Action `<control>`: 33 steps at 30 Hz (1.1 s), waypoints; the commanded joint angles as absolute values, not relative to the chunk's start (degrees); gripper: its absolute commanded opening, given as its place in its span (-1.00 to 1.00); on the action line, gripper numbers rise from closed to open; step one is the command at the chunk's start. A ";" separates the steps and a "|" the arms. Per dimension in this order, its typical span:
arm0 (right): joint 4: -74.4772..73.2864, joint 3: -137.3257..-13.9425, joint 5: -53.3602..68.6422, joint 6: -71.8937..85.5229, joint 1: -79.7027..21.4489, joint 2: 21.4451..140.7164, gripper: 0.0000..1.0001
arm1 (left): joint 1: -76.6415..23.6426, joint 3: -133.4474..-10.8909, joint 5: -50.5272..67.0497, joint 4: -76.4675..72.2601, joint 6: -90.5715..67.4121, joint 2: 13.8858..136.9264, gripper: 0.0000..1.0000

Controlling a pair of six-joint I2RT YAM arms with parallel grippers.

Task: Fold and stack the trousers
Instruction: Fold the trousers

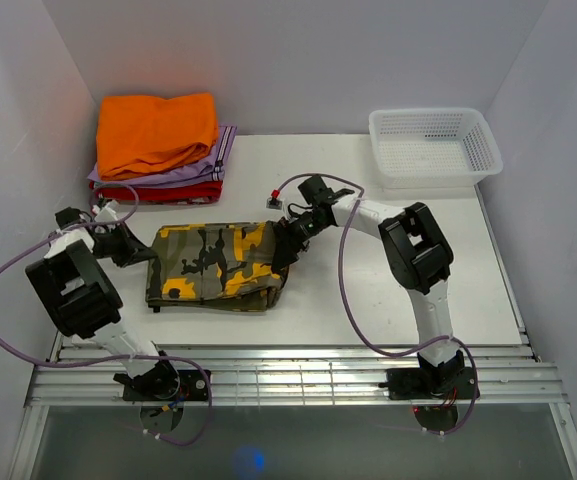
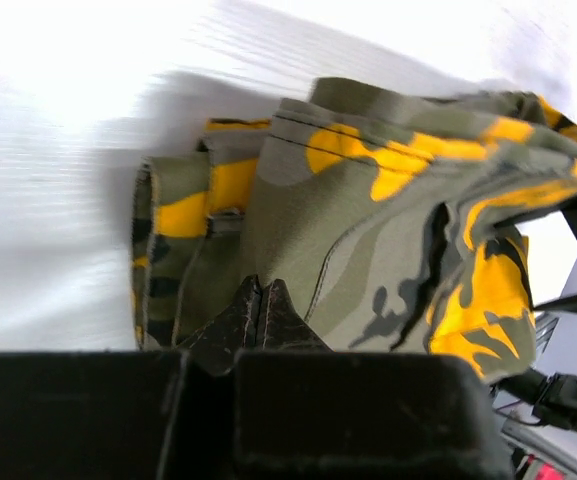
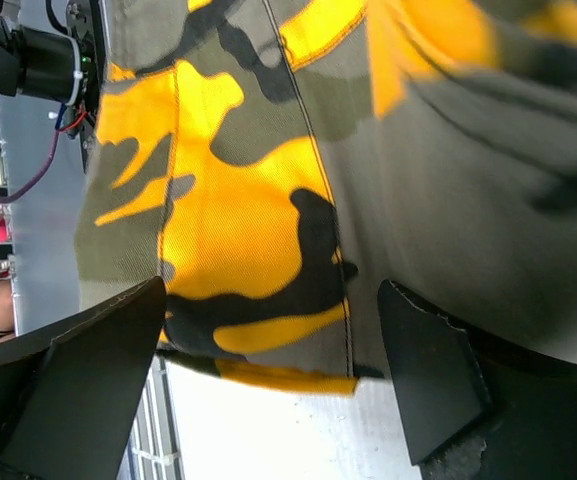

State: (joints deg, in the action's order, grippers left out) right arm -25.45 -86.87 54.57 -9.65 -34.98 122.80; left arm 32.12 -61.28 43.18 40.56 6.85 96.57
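Observation:
The camouflage trousers (image 1: pixel 218 265) lie folded into a thick rectangle on the left half of the table. My left gripper (image 1: pixel 140 250) is at their left edge. In the left wrist view its fingertips (image 2: pixel 258 292) are pressed together against the trousers (image 2: pixel 368 230), and no cloth shows between them. My right gripper (image 1: pixel 288 240) is at the trousers' right edge. In the right wrist view it (image 3: pixel 268 360) stands open, one finger (image 3: pixel 88 380) on each side of the cloth's hem (image 3: pixel 258 270), with nothing gripped.
A stack of folded clothes (image 1: pixel 158 135), orange on top of lilac and red, sits at the back left. A white mesh basket (image 1: pixel 433 145) stands at the back right. A small red and white plug sits on my right gripper. Metal rails (image 1: pixel 298 380) run along the near edge.

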 commanded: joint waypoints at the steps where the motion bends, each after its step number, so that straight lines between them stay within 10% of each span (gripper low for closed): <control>1: -31.01 -88.32 50.19 -12.56 -34.72 127.34 0.89 | 35.07 -60.12 39.21 32.09 6.07 101.67 -1.00; 13: -39.29 -96.15 49.91 -18.73 -34.89 122.46 0.87 | 35.07 -62.75 39.73 31.11 5.54 109.60 -0.98; 19: -39.47 -95.29 43.27 -21.26 -39.19 113.84 0.78 | 35.07 -62.40 39.90 33.47 5.54 108.90 -0.66; 24: -37.01 -89.57 34.81 -24.61 -43.76 110.66 0.32 | 37.00 -64.24 48.07 37.43 10.36 100.48 -0.02; 33: -36.38 -86.22 39.37 -27.15 -45.00 112.76 -0.26 | 36.74 -69.08 58.07 39.20 10.82 85.87 0.30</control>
State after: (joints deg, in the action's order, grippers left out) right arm -36.29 -86.32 37.45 -24.64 -44.99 111.46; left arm 37.30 -67.88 50.85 39.44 10.41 89.17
